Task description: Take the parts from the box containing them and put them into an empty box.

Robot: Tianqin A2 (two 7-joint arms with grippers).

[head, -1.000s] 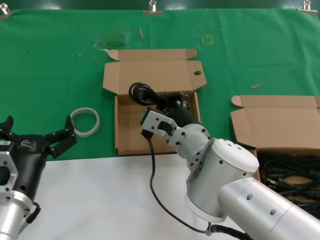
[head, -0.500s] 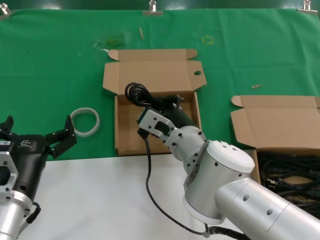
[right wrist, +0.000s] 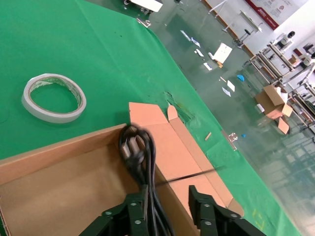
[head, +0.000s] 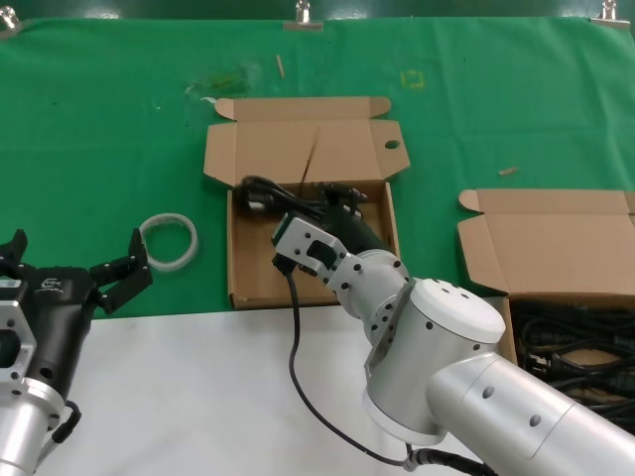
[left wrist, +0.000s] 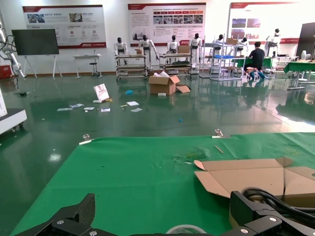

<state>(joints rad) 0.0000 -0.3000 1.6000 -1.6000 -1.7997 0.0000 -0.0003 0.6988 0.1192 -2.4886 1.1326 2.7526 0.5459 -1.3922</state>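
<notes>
Seen from the head: right gripper (head: 342, 206) reaching over the holed-flap box (head: 260, 273), fingers hidden behind the wrist and arm. Clear only in the right wrist view: fingers (right wrist: 137, 212) narrowed around a coiled black cable bundle (right wrist: 140, 160), the coil running out ahead of the fingertips, plug end hanging in the air above the box's bare cardboard floor, close to the back wall and raised lid. White tape ring (right wrist: 53, 96) flat on the green cloth just outside the box. In the head view, the same bundle (head: 283, 200) stretching from the gripper toward the robot's left, over the box's rear edge. Far to the robot's right, the second box (head: 541, 246), more black cables (head: 566, 352) heaped in it. Left gripper (head: 74, 266) parked at the table's near left edge, fingers spread wide, holding nothing; left wrist view catching both fingertips and the box lid beyond.
</notes>
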